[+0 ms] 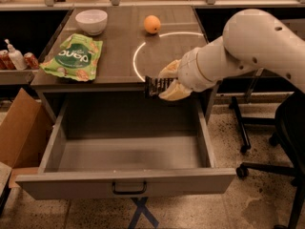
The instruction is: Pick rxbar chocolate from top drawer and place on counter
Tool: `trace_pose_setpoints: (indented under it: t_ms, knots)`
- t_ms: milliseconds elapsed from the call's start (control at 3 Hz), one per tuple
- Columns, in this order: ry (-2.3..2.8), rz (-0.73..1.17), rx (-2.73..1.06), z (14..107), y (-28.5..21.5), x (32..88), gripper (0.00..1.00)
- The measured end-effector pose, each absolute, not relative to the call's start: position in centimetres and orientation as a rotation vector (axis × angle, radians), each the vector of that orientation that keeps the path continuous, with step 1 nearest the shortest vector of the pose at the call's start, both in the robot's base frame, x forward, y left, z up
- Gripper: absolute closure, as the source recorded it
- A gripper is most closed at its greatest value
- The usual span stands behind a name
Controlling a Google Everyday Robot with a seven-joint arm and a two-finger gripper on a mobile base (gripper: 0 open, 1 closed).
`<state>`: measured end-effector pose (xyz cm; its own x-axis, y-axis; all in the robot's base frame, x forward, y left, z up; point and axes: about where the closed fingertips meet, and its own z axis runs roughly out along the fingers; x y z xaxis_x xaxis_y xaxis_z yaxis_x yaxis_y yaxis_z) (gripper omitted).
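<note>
Arm (248, 46) reaches in from the right, bent low over the open top drawer (128, 180), wrist level with the front edge of the counter (119, 46). Its gripper (165, 83) pinches the rxbar chocolate (154, 86) between both fingers, just above that edge.

Robotics lab: end effector (163, 84) at counter (119, 42) edge, swivel chair (290, 137).
</note>
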<state>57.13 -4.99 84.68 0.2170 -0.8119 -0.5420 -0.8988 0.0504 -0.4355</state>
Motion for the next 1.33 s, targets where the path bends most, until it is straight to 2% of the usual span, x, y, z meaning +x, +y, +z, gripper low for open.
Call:
trace_pose_setpoints:
  t_ms: [667,1000,1333]
  knots:
    - [1.575,0.143,-1.602,87.3,-5.5,63.5,1.0]
    - [1.583,0.202,-1.519,87.7,-5.5,66.5,0.98]
    - [1.589,0.248,-1.473,87.8,-5.6,68.5,0.74]
